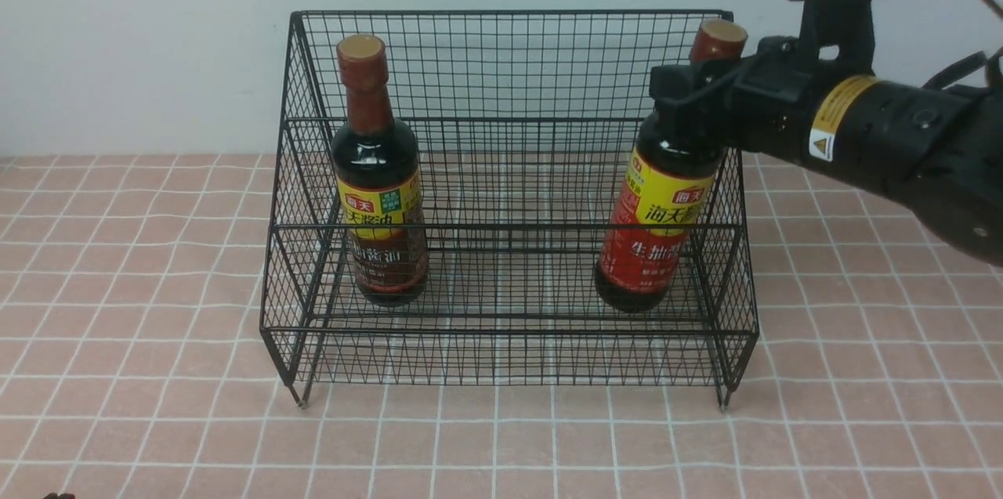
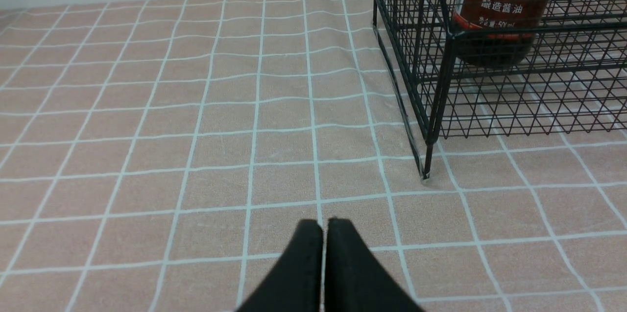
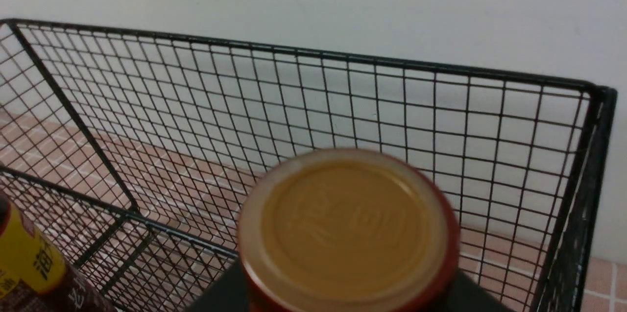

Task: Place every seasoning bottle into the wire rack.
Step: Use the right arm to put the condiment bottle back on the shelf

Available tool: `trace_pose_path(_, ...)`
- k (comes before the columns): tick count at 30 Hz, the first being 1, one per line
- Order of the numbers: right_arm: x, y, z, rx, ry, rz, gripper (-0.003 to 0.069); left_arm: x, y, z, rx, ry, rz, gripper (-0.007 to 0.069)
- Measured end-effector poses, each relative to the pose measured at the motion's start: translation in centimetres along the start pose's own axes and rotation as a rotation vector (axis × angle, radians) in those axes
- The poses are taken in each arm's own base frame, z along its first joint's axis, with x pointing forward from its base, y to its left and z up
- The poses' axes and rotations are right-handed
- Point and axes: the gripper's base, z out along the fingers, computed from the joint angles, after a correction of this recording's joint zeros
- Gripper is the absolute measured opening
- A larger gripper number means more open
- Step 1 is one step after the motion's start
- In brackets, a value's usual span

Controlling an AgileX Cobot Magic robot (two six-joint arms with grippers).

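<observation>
counting one wire rack (image 1: 509,68), one brown-label bottle (image 1: 380,193), one red-label bottle (image 1: 658,233).

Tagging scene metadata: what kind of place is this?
Probably a staged lab tabletop, kitchen-themed: pink grid tablecloth, bare white wall, wire rack with brown-label bottle and red-label bottle of soy sauce.

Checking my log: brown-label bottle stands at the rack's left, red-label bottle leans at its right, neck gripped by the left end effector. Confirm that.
Wrong arm. The front view shows the right end effector gripping the red-label bottle by its neck; the left end effector is shut on nothing, over the tablecloth. The brown-label bottle stands at the wire rack's left, as stated.
</observation>
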Motion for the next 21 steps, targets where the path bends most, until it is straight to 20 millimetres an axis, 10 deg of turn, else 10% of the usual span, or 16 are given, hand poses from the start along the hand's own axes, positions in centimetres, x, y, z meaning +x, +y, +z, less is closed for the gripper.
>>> trace_pose_path(12,0.2,1.9,0.1,-0.048,0.013,-0.206,0.0281,0.0,0.0,0.0,0.000,-0.001,0.000,-0.0007)
trace_pose_path(21,-1.0,2.5,-0.5,-0.072,-0.049,-0.207,0.0474,0.0,0.0,0.0,0.000,-0.001,0.000,-0.0007)
